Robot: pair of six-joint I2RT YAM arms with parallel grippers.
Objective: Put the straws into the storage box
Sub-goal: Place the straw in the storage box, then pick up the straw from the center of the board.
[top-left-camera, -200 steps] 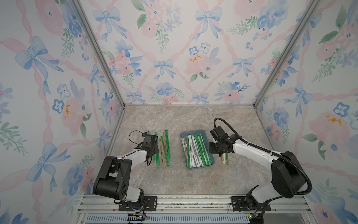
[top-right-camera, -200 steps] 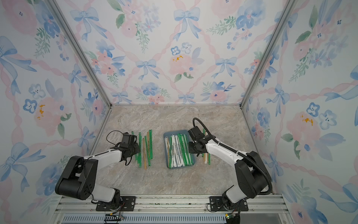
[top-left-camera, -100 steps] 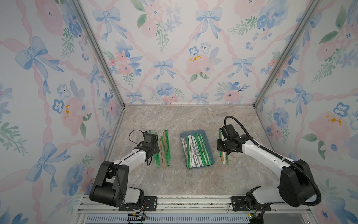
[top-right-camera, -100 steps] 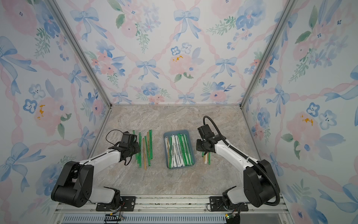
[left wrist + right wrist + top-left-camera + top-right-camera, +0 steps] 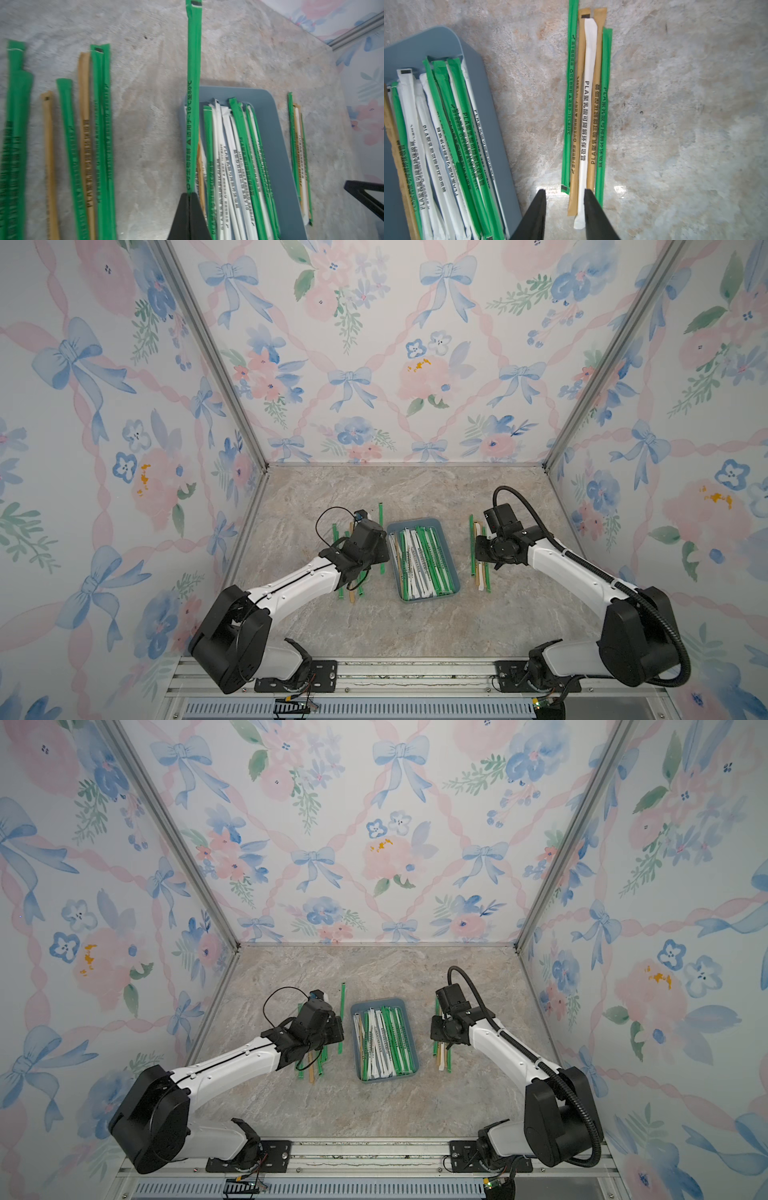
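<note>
While left gripper (image 5: 189, 195) clamps a green straw (image 5: 193, 83), axis parallel to storage box (image 5: 270, 116), right gripper (image 5: 564, 192) ajar.

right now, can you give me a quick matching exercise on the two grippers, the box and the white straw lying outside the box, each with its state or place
Column 1
1. left gripper
2. right gripper
3. box
4. loose white straw

Column 2
a. lies between two tan straws
b. open, nothing held
c. shut on a green straw
d. holds a pile of straws

Pairs: 1-c, 2-b, 3-d, 4-a
</note>
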